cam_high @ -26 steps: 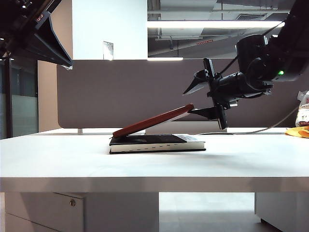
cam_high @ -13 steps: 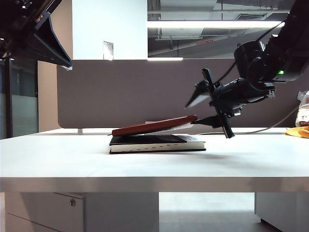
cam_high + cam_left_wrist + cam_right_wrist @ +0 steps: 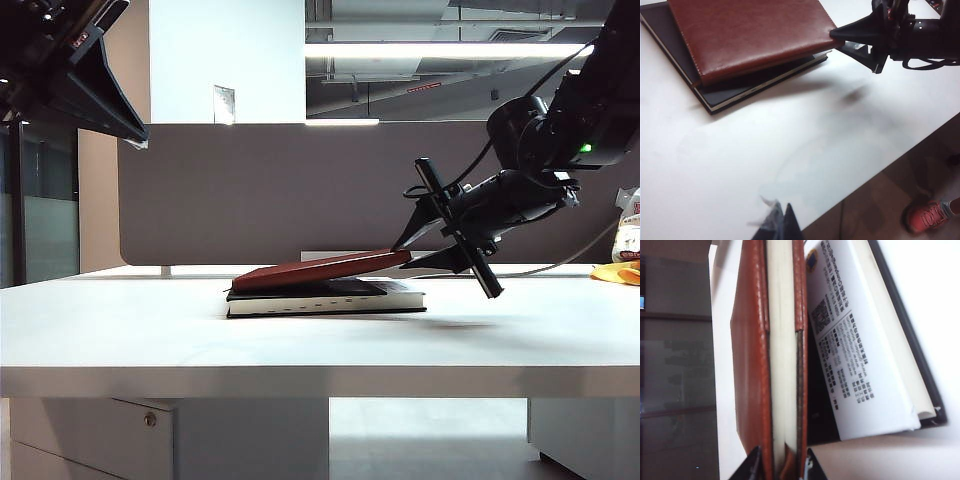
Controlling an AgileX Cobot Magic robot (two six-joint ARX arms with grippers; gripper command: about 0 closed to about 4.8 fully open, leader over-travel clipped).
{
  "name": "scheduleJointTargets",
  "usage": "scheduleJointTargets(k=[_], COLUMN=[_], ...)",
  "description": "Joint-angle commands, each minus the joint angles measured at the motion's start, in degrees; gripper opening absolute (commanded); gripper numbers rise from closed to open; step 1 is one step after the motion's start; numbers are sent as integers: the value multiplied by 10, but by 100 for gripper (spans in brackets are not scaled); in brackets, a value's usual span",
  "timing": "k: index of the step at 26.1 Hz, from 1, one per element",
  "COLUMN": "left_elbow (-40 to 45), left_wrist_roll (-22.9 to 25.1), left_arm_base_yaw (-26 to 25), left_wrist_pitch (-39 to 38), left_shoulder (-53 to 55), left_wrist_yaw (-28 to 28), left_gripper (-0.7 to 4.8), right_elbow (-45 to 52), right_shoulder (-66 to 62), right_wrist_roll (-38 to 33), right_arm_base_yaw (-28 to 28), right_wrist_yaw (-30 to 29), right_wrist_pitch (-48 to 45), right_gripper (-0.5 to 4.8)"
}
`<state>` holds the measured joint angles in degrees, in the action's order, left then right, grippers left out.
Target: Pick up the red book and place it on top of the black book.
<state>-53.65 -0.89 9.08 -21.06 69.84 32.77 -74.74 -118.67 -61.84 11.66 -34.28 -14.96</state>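
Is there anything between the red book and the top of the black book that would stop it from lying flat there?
Nothing visible lies between them. The red book rests its far end on the black book and tilts up toward the right gripper, whose jaws hold its raised edge. The left gripper hangs apart over the bare white table.

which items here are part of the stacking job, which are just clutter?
Job items:
red book, far end resting on the black one, near end raised, between the right gripper fingers
black book, flat on the table

Not involved:
left gripper, apart above bare table
yellow object, table's right edge
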Motion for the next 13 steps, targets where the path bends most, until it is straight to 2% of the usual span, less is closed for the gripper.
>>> scheduleJointTargets(k=[1,2,3,13], left_elbow=[-2,-2,-2,-5], left_wrist_roll=[5,5,5,5], left_arm_base_yaw=[0,0,0,0], left_wrist_pitch=[-3,-5,-5,-7], left_shoulder=[-1,-2,-2,-2], left_wrist_yaw=[8,9,9,9], left_gripper=[-5,-5,-5,-5], right_elbow=[-4,-4,-4,-7], right_shoulder=[12,12,12,12], right_wrist_roll=[24,23,23,34], right_arm_base_yaw=[-5,-7,-10,-17], right_wrist_yaw=[-5,-6,-6,-4], right_wrist_pitch=[-2,-2,-2,-7], right_gripper=[160,229,247,252])
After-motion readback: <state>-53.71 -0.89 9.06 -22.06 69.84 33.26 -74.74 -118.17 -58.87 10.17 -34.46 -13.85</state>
